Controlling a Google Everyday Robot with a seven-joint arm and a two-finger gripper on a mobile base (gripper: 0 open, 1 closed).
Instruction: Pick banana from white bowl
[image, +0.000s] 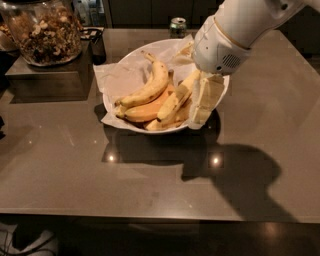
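Gripper (204, 100) hangs from my wrist at the right rim of the white bowl (131, 60), low over the fruit. It is open, not clamped on anything. The banana (172, 102), freckled and fairly straight, lies in the bowl just beside my gripper, leaning against the orange-toned banana (142, 112) and the curved banana (150, 87). By my reckoning the approach is done, while a sure grasp and the lift clear of the bowl remain.
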